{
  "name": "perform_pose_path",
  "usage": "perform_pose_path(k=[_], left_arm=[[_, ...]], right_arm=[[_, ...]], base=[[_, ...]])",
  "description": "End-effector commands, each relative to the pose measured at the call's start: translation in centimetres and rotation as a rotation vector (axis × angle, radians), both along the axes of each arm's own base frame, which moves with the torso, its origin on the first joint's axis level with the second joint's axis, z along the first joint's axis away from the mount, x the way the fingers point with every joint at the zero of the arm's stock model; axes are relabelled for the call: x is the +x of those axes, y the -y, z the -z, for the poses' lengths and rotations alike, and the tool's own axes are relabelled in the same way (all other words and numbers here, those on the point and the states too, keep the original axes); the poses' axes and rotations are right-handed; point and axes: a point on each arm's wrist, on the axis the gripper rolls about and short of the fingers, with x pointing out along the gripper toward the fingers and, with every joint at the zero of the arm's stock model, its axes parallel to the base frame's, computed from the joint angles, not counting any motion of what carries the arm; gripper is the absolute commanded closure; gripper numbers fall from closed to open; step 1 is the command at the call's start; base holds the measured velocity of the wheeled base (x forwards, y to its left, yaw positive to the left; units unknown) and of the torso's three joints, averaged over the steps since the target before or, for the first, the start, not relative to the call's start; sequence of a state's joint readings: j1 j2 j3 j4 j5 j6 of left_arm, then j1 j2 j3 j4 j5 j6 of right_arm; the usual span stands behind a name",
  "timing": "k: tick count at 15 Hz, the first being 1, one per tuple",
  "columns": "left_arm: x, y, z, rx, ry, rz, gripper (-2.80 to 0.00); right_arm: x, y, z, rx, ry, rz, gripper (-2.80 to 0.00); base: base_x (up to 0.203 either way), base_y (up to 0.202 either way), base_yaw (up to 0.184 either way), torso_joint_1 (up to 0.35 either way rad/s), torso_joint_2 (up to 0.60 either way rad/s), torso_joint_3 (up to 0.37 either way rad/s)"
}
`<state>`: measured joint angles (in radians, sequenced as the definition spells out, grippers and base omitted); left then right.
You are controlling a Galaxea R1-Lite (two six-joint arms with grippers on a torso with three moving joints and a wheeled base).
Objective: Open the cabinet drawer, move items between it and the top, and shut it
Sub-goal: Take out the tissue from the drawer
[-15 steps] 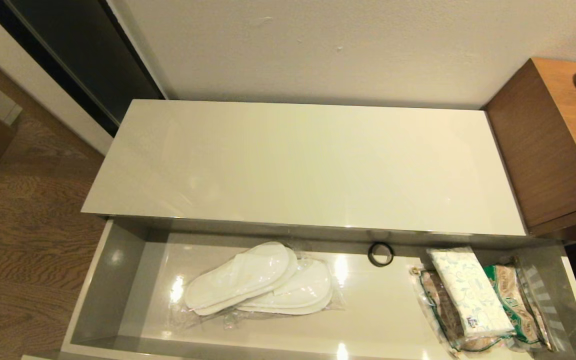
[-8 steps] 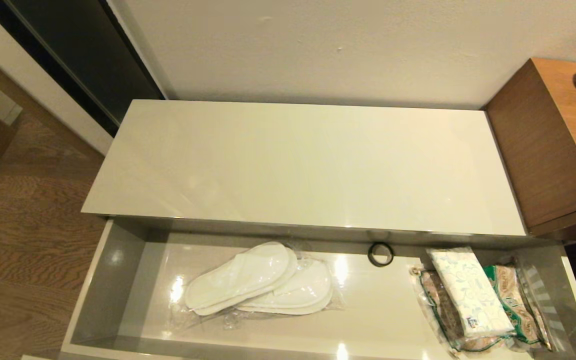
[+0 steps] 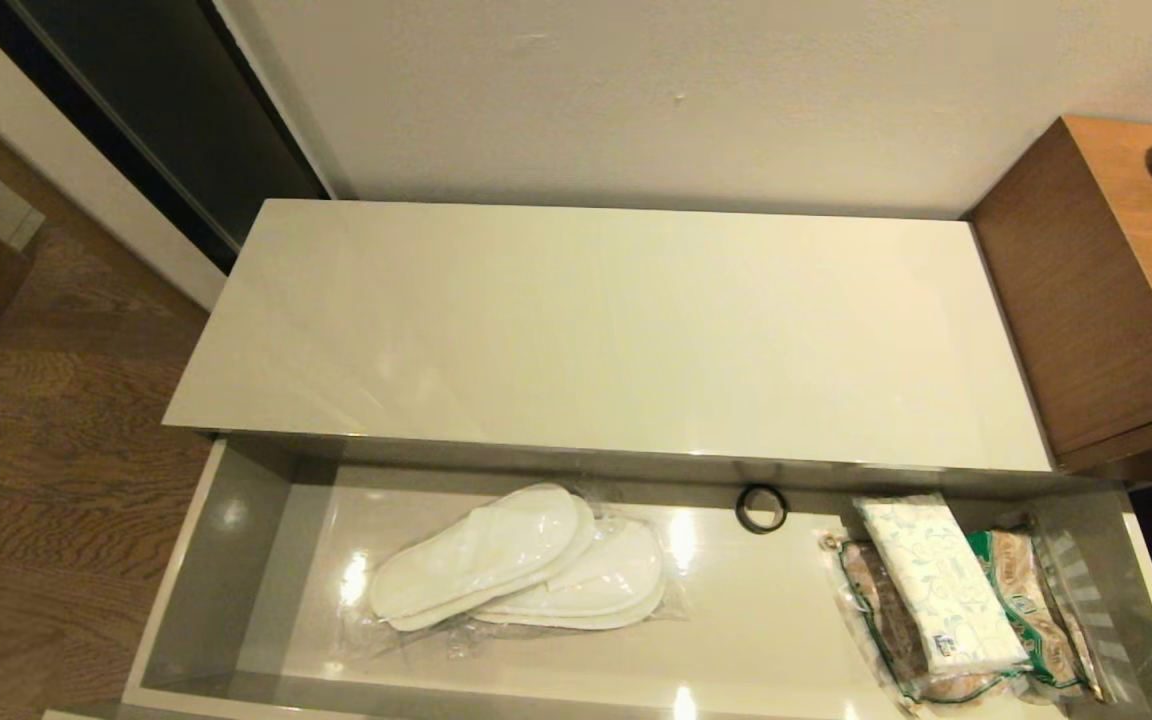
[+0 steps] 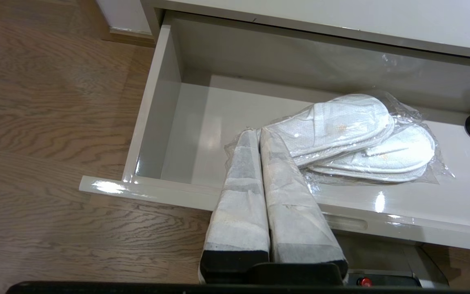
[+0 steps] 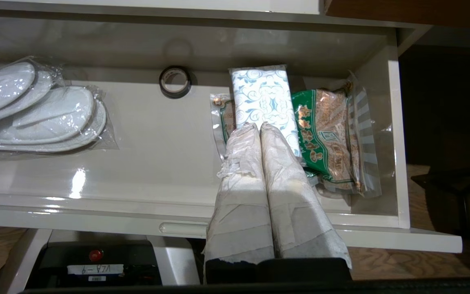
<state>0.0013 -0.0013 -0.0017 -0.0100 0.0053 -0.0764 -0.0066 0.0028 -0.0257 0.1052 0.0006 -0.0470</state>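
The cabinet drawer [image 3: 206, 570] stands pulled out below the bare cream top [image 3: 616, 330]. Inside it the wrapped white slippers [image 3: 521, 560] [image 4: 353, 134] [image 5: 35, 110] lie left of centre. The tissue pack [image 3: 936, 580] [image 5: 264, 98] rests at the right end, on a snack bag. Neither arm shows in the head view. My left gripper [image 4: 258, 131] is shut and empty, hovering above the drawer's front edge near the slippers. My right gripper [image 5: 257, 126] is shut and empty too, held over the front edge, its tips in front of the tissue pack.
A small black ring [image 3: 761, 508] [image 5: 174, 81] lies near the drawer's back wall. Green-labelled snack bags [image 3: 1026, 600] [image 5: 329, 134] fill the right end. A taller brown wooden cabinet [image 3: 1106, 300] stands on the right, wood floor [image 3: 46, 450] on the left.
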Motion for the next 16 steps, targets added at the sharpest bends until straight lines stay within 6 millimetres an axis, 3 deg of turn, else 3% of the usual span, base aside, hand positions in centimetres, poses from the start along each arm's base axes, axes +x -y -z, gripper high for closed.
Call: perform_pose_path(k=[1, 13, 16], left_arm=[[0.0, 0.0, 0.0, -0.002, -0.001, -0.001, 0.0], [0.0, 0.0, 0.0, 0.0, -0.001, -0.001, 0.0], [0.0, 0.0, 0.0, 0.0, -0.001, -0.001, 0.0]], right_arm=[[0.0, 0.0, 0.0, -0.001, -0.003, 0.001, 0.0], [0.0, 0.0, 0.0, -0.012, -0.002, -0.006, 0.0], [-0.1, 0.0, -1.3, -0.012, 0.095, -0.005, 0.0]], base=[[0.0, 0.0, 0.0, 0.0, 0.0, 0.0], [0.0, 0.0, 0.0, 0.0, 0.0, 0.0], [0.0, 0.0, 0.0, 0.0, 0.0, 0.0]])
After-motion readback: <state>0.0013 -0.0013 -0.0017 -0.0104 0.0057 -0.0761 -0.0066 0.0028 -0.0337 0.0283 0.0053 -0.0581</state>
